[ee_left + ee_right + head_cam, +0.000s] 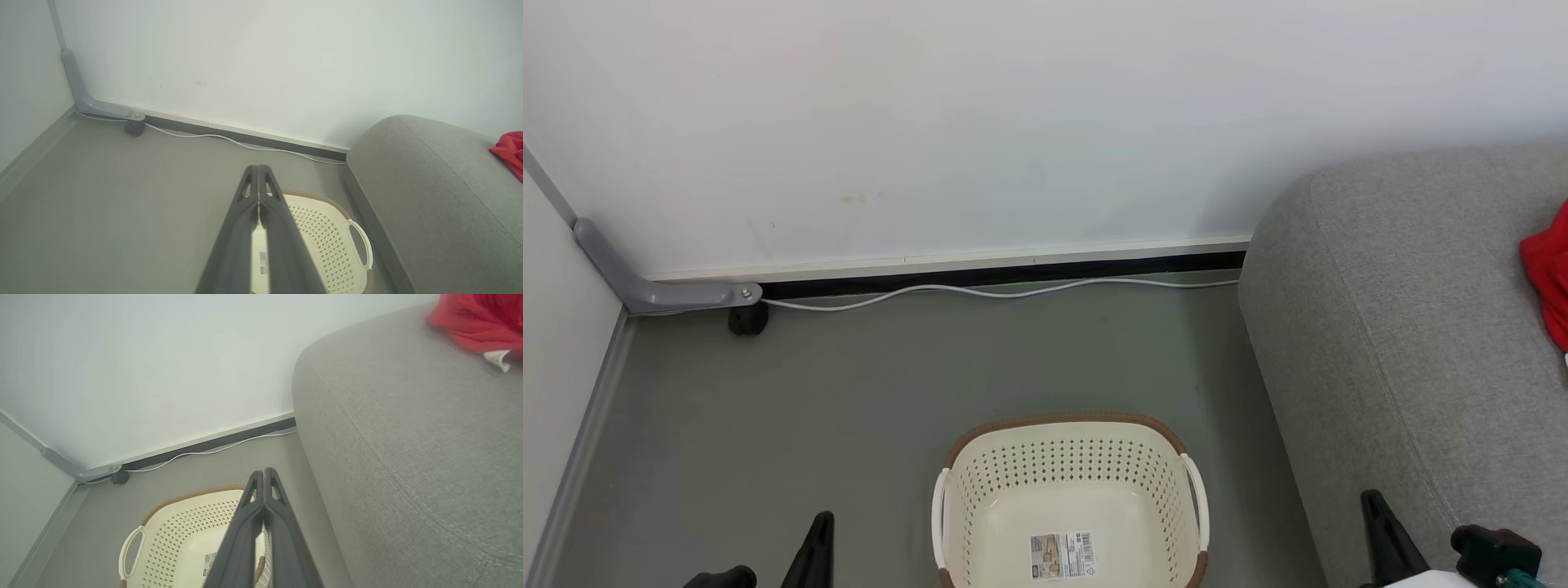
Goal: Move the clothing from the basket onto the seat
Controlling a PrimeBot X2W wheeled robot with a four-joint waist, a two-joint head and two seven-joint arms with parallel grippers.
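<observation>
Head view, left to right.
- Left hand: at 7 o'clock. The left wrist view shows its fingers pressed together with nothing between them.
- Basket: on the floor at 6 o'clock, between the two hands. A paper label lies on its bottom.
- Seat: spans 2 to 5 o'clock.
- Clothing: red, lying on the seat at the 3 o'clock edge. It is at 1 o'clock from the right hand and well apart from it.
- Right hand: at 5 o'clock, fingers together, holding nothing.
</observation>
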